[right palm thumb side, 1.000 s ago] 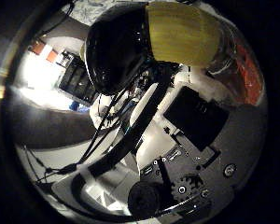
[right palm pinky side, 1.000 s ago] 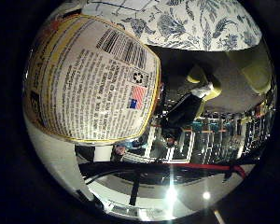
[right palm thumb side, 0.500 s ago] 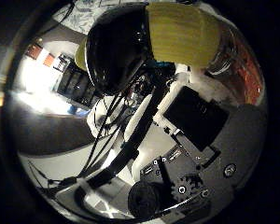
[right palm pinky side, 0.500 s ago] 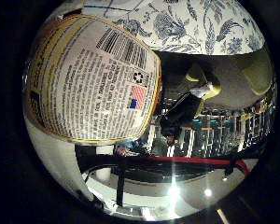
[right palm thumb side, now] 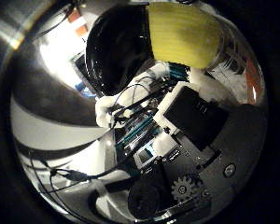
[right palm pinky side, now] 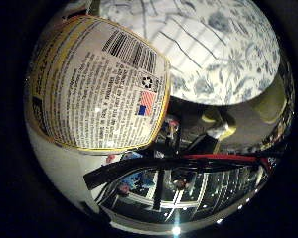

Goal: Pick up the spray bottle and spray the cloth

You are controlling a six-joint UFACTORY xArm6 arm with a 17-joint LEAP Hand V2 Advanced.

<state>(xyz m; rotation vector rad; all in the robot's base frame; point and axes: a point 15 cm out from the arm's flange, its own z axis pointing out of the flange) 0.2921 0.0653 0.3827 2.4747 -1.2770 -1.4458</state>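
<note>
- The spray bottle [right palm pinky side: 97, 87] sits right up against the palm, its white body and printed back label with a yellow border filling much of the little finger side view.
- In the thumb side view the bottle's black head and a ribbed yellow part [right palm thumb side: 184, 35] press in close, with the hand [right palm thumb side: 191, 116] and its white and black parts and gearing reaching in around them.
- The fingers appear to be wrapped round the bottle, which looks held clear of any surface.
- Beyond the bottle lies the cloth [right palm pinky side: 213, 54], white with dark lines, on a wide white surface with a blue floral pattern; it is apart from the bottle.
- A yellow-green object [right palm pinky side: 270, 101] shows beside the floral surface's edge; I cannot tell what it is.
</note>
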